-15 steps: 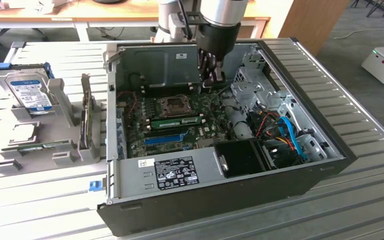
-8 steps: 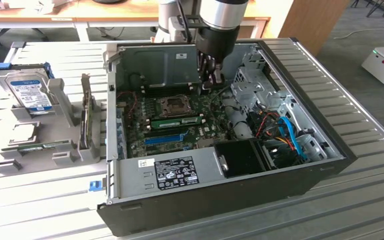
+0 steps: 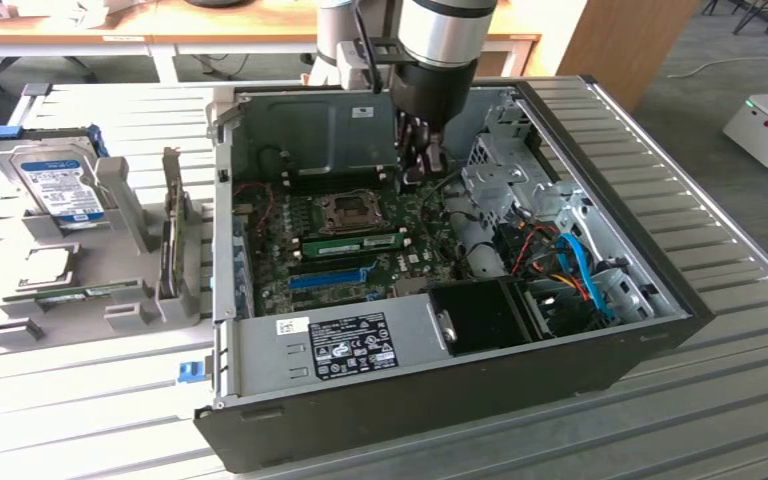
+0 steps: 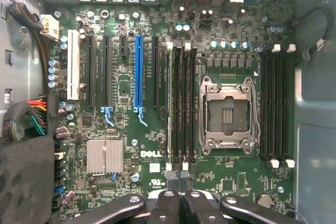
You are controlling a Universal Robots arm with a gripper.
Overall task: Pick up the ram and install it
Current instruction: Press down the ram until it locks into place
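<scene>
Claw (image 4: 181,190) pinched shut and empty, we judge, hanging inside the open case (image 3: 558,385) over the motherboard (image 4: 121,124). Just below its tips we see the ram (image 3: 357,241) standing in a slot beside the bare processor socket (image 4: 227,111), so installing looks done; latch seating we cannot tell. Well apart, a rack (image 3: 131,210) holds the hard drive (image 3: 64,190).

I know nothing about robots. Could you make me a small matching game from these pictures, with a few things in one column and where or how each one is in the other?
Things:
1. memory stick
2. hard drive
3. hand
4. long card slot

Descriptions:
A. blue
B. shut
C. in a grey holder outside the case
D. standing in a slot on the board

Pairs: 1-D, 2-C, 3-B, 4-A
</scene>
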